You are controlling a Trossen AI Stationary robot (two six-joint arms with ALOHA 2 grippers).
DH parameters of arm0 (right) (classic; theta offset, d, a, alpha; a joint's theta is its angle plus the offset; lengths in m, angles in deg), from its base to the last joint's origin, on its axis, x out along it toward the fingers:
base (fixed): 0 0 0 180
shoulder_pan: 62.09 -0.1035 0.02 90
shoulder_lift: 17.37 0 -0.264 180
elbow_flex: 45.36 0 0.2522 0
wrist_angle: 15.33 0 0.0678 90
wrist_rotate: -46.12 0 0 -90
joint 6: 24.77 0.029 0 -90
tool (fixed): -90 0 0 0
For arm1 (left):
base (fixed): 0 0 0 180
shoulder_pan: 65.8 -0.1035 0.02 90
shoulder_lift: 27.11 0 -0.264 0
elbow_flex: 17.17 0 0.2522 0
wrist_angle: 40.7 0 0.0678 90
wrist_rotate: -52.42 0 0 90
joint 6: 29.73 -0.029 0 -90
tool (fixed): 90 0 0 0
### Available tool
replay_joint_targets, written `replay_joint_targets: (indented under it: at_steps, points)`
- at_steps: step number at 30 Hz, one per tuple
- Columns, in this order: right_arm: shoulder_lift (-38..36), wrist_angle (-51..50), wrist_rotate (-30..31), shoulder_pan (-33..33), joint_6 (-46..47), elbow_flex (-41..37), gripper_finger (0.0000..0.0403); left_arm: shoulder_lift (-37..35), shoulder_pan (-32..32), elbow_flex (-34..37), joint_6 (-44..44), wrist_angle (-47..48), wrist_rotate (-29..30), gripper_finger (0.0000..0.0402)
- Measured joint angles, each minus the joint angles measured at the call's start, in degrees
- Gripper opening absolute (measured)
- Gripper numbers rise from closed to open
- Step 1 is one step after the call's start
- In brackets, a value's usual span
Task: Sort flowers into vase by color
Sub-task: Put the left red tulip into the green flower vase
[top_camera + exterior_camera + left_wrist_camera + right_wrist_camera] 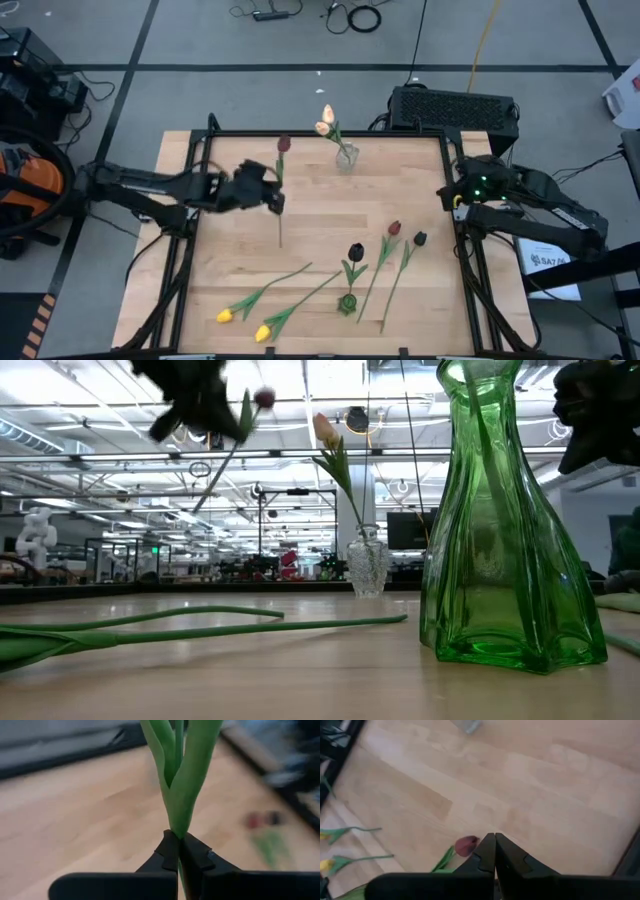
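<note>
My left gripper (277,198) is above the table's left half, shut on a dark red tulip (284,144) with a long green stem. A clear glass vase (346,157) at the far middle holds peach tulips (325,120). A green glass vase (510,530) near the front edge holds a near-black tulip (355,250). Two yellow tulips (240,320), a dark red one (394,228) and a near-black one (419,238) lie flat on the table. My right gripper (494,842) is shut and empty at the table's right edge. My left gripper pinches the tulip's stem (176,827) between its two fingers, about halfway along, where the leaves join it. The fingers slant down from the table's left and lie across the stem. The flower is lifted clear and tilted, its head (264,398) up and its stem end (197,500) hanging below.
A black box (455,105) stands behind the table's far right corner. A black frame (300,133) runs round the table. Bare wood lies between the left gripper and the clear vase.
</note>
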Motion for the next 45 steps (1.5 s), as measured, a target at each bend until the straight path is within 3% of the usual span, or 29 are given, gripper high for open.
replay_joint_targets:
  at_steps: [5,11,14,21,26,32,45]
  points:
    - [-0.63,0.39,-0.33,-0.80,-1.86,0.00,0.0000,1.22,12.46,-0.04,-13.93,-19.98,8.75,0.0001]
    - [-0.29,-0.06,-4.81,-2.01,-4.51,-0.02,0.0000,5.01,22.70,-0.07,-29.44,-41.88,20.77,0.0001]
    - [-0.29,-1.41,-5.96,-2.60,-5.62,-0.02,0.0000,8.16,25.53,-0.09,-35.46,-50.19,21.58,0.0001]
    - [-0.29,-1.84,-6.23,-3.62,-8.15,-0.02,0.0000,20.78,29.73,-1.64,-36.43,-70.20,23.37,0.0001]
    - [-0.29,-1.82,-6.22,-3.60,-9.15,-0.02,0.0000,28.94,30.97,-9.24,-42.16,-71.17,22.47,0.0001]
    - [-0.29,-1.80,-6.20,-3.60,-9.68,-0.02,0.0000,32.13,31.11,-16.36,-50.45,-70.82,19.64,0.0001]
    - [-0.29,-0.49,-5.85,-3.60,-9.62,-0.02,0.0000,34.14,29.31,-18.27,-52.19,-68.22,16.11,0.0001]
